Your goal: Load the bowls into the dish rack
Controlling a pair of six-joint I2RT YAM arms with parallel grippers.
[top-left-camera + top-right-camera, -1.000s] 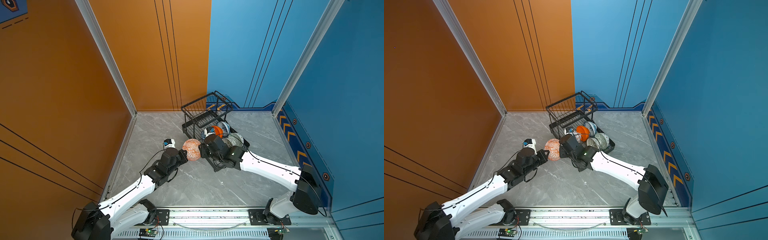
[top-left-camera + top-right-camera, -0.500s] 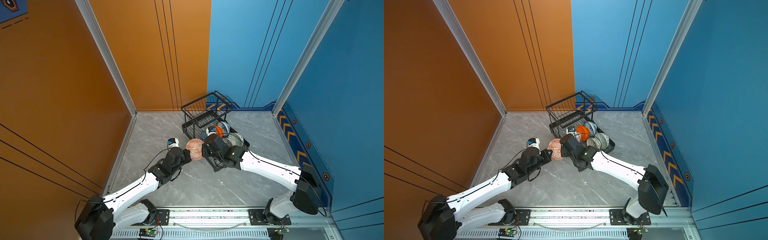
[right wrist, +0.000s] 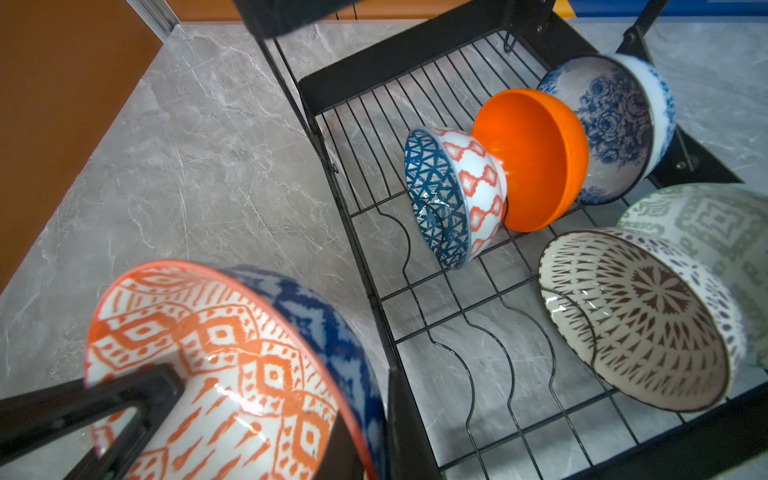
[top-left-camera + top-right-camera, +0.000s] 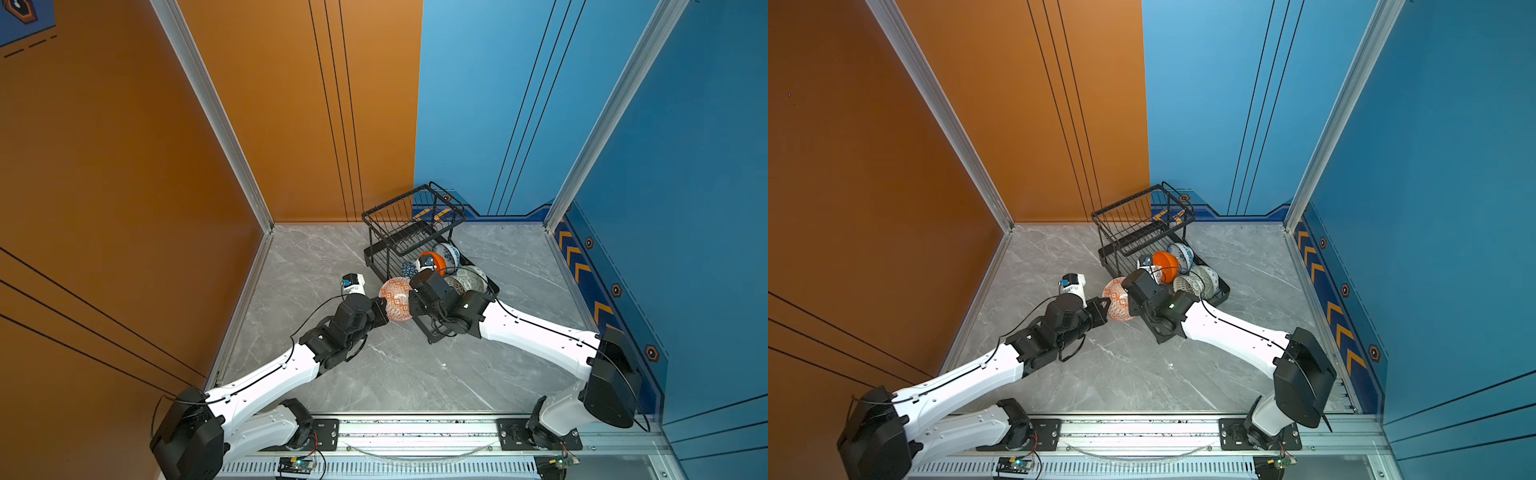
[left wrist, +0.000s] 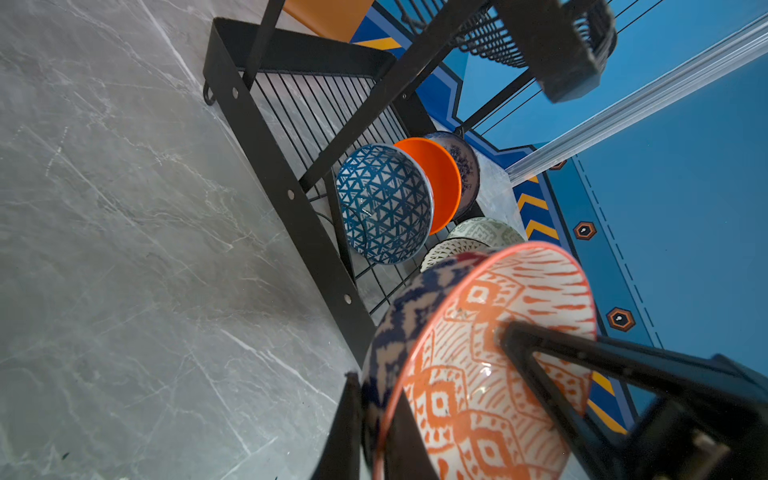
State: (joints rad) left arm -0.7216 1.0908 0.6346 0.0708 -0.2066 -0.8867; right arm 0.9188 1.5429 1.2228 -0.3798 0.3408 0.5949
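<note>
The red-orange patterned bowl hangs on edge just outside the dish rack's left long side. My left gripper is shut on one side of its rim. My right gripper is shut on the opposite side of that rim. In the rack's lower tier stand a blue triangle bowl, a plain orange bowl, a floral bowl, a black-lattice bowl and a pale green bowl.
The rack's raised basket overhangs the back of the base. Bare wavy slot wires lie in the base tier beside the held bowl. The grey marble floor stretches between walls on the left, back and right.
My right gripper has closed onto the bowl's rim. The left arm has carried the bowl a little toward the rack and still holds it.
</note>
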